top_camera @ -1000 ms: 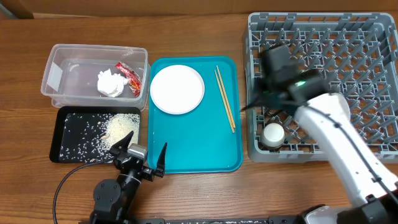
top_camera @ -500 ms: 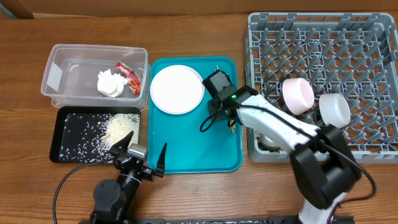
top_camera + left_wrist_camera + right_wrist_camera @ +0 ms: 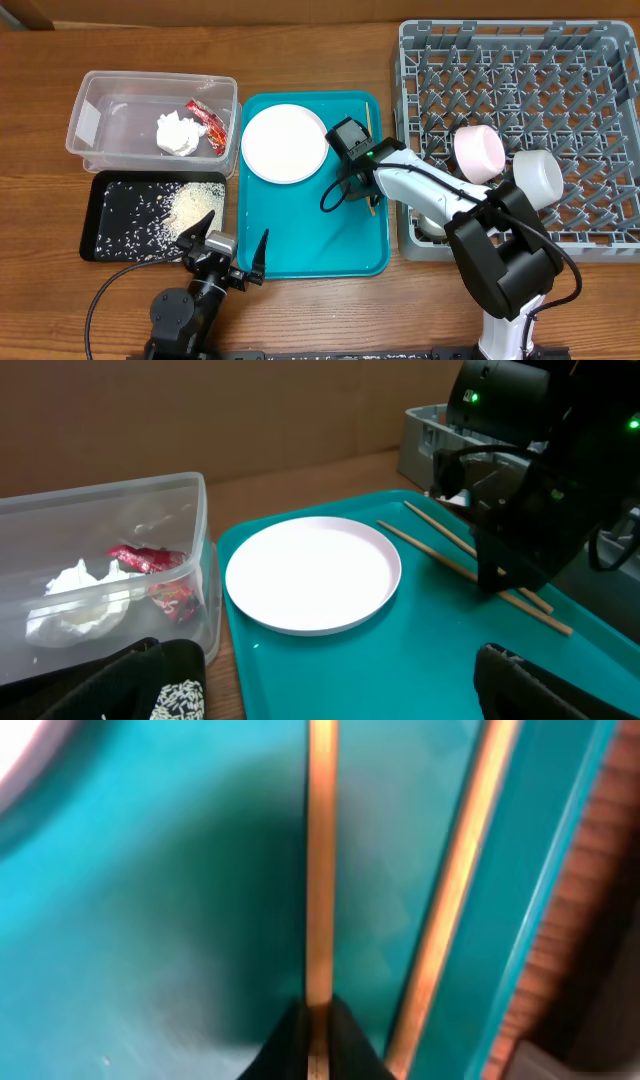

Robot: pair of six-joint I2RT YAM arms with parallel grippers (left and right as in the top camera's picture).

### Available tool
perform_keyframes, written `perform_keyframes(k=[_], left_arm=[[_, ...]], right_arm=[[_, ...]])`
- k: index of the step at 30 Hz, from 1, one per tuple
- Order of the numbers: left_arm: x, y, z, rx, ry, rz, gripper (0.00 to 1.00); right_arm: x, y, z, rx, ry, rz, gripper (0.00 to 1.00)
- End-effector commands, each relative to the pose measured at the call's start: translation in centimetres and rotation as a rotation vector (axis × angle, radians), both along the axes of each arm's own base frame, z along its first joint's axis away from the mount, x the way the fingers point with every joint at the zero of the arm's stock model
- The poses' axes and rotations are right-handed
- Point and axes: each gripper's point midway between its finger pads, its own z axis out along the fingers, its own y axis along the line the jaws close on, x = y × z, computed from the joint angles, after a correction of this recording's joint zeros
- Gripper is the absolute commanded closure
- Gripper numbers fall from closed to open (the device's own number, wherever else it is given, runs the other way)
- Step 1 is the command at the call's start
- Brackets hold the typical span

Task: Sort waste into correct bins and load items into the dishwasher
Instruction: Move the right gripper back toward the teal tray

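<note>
My right gripper [image 3: 318,1030] was clenched on one chopstick [image 3: 320,850], with the teal tray [image 3: 150,920] beneath and the second chopstick [image 3: 455,900] just beside it, along the tray's rim. My left gripper [image 3: 228,245] hung released by the tray's front corner. Farther off, the pink bowl [image 3: 478,152] and white bowl [image 3: 537,175] stood in the dish rack [image 3: 560,60].

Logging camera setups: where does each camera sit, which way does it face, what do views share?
Overhead: above the table, facing straight down; left arm and right arm show.
Left wrist: low at the table's near edge, facing the plate and right arm; own fingers below.
Right wrist: close over the teal tray, along a chopstick; own fingertips pinch it.
Shared: chopsticks in all three.
</note>
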Motion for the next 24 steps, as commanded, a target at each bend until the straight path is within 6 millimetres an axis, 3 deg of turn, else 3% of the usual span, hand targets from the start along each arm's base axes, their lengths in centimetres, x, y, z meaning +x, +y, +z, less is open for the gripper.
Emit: perform_keyframes(k=[1,5,9,12,14,18,21,24], left_arm=[[-0.1,-0.1,0.0,0.005,-0.009,-0.007,0.00],[-0.1,-0.1,0.0,0.005,-0.009,-0.007,0.00],[-0.1,-0.1,0.0,0.005,-0.009,-0.007,0.00],[-0.1,-0.1,0.0,0.005,-0.009,-0.007,0.00],[-0.1,-0.1,0.0,0.005,-0.009,-0.007,0.00],[-0.1,-0.1,0.0,0.005,-0.009,-0.007,0.00],[-0.1,-0.1,0.0,0.005,-0.009,-0.007,0.00],[-0.1,-0.1,0.0,0.005,-0.009,-0.007,0.00]], right_arm=[[-1.3,0.6,-0.8,-0.002,0.071,0.025,0.96],[-1.0,1.7,3.1,0.063,0.048,0.023,0.96],[0.0,2.5,9.9,0.166,-0.063,-0.021,0.96],[1.0,1.2,16.1,0.239,-0.205,-0.064,0.96],[1.9,-1.0,18.3,0.223,-0.284,-0.114,0.96],[3.7,-5.5,19.1,0.144,-0.346,-0.214,0.96],[5.0,-8.3,17.7,0.116,-0.331,-0.257,0.96],[5.2,-8.8,14.9,0.114,-0.253,-0.209,0.96]])
